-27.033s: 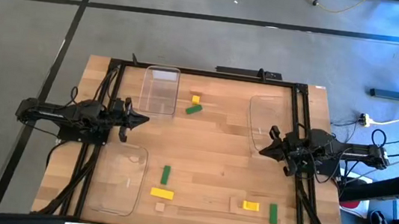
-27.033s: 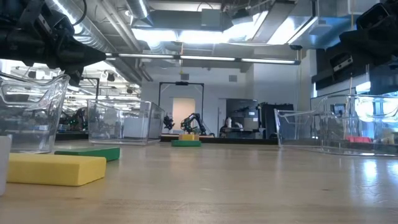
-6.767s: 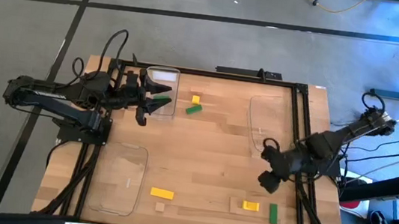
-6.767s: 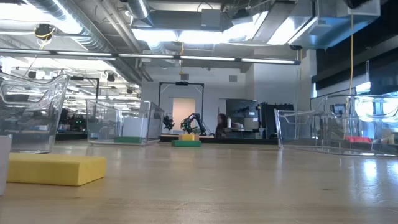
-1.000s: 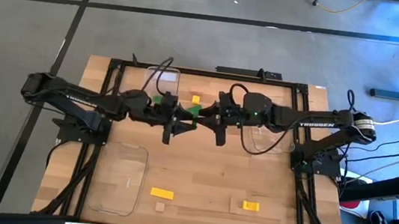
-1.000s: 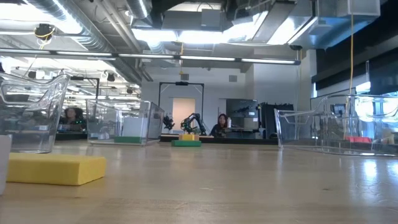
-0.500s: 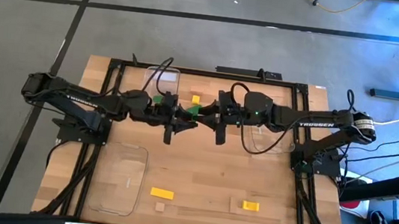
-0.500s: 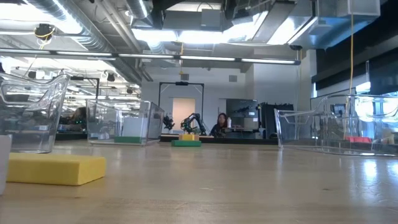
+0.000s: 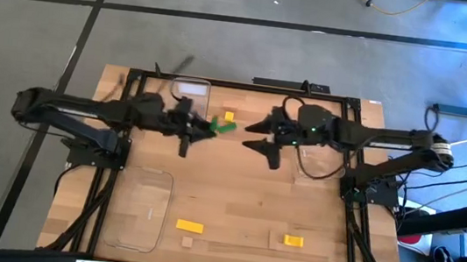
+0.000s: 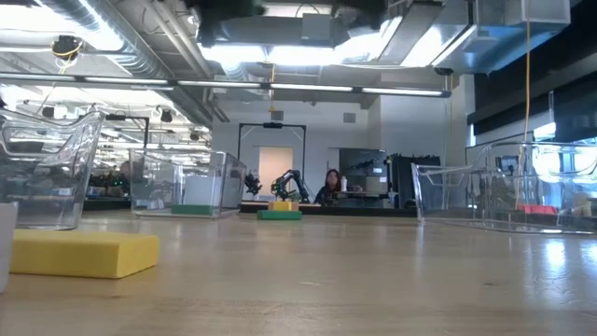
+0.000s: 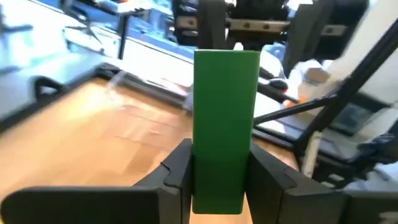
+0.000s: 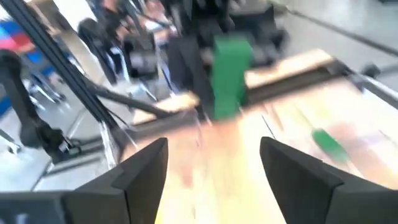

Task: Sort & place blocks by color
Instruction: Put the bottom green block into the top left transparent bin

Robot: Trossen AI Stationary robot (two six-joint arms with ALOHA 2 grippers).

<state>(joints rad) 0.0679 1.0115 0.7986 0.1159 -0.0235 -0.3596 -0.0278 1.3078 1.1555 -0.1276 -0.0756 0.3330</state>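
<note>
My left gripper (image 9: 201,128) is over the table's far middle, shut on a green block (image 11: 225,112) that stands crosswise to its fingers. My right gripper (image 9: 260,143) stands to its right, open and empty, facing that block, which also shows in the right wrist view (image 12: 231,74). A second green block (image 9: 227,127) and a yellow block (image 9: 229,116) lie flat on the table between the grippers. Another green block lies in the far-left clear tray (image 10: 196,209). Two yellow blocks (image 9: 189,226) (image 9: 292,240) lie near the front edge. My left gripper pinches the green block between its two fingers by one end, on its two long sides. The fingers reach about level toward the table's right and lie across the block. The block is lifted clear of the table, its free end up above the fingers.
Clear trays stand at the far left (image 9: 188,99), near left (image 9: 140,213) and right (image 9: 315,153). A small tan cube (image 9: 187,241) and a tan piece (image 9: 277,239) lie near the front edge. The table's middle is bare wood.
The two grippers, which stood fingertip to fingertip at the far middle, have parted. My left gripper has drawn back toward the table's left with the green block. My right gripper has drawn back toward the right without it.
</note>
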